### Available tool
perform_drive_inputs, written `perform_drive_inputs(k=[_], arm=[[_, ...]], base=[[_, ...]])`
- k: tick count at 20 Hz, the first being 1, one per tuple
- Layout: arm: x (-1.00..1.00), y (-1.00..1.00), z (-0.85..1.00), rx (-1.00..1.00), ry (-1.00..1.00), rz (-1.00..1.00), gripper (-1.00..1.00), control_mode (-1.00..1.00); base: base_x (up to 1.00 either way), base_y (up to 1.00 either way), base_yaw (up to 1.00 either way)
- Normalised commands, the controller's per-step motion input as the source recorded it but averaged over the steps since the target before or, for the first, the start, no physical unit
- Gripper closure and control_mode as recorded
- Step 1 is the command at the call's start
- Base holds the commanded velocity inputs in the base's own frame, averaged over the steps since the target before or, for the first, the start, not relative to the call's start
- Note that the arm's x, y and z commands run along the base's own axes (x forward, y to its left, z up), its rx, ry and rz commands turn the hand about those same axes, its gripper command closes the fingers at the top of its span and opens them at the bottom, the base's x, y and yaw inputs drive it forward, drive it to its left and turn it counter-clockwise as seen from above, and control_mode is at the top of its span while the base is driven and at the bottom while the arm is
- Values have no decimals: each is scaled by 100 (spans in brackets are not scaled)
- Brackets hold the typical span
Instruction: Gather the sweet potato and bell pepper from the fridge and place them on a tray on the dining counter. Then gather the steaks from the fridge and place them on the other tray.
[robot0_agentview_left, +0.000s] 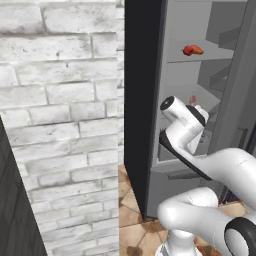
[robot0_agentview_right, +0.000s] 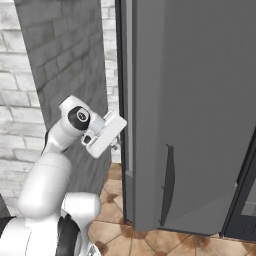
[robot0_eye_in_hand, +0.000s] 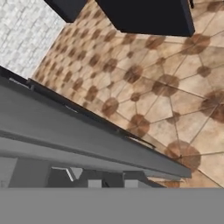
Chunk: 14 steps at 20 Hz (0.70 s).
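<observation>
Resting on an upper shelf (robot0_agentview_left: 200, 56) of the open fridge (robot0_agentview_left: 175, 165), a small red-orange item (robot0_agentview_left: 193, 50) is noted, judged to be the bell pepper: light, firm-walled, smooth and liable to slip, so a hold across its widest part is advised. The arm is extended in front of the fridge below that shelf's level, wrist turned so the hand camera looks down past a grey ledge at the tiled floor (robot0_eye_in_hand: 175, 100). Whether the tool (robot0_agentview_left: 199, 111) is spread or pressed together cannot be told.
</observation>
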Motion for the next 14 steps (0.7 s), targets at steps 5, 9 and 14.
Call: perform_drive_inputs(k=[5, 9, 14], arm=[[24, -6, -1, -6, 4, 6, 100, -100], [16, 0, -4, -10, 1, 4, 100, -100], [23, -18, -5, -1, 0, 0, 100, -100]], base=[[0, 0, 0], [0, 0, 0], [0, 0, 0]])
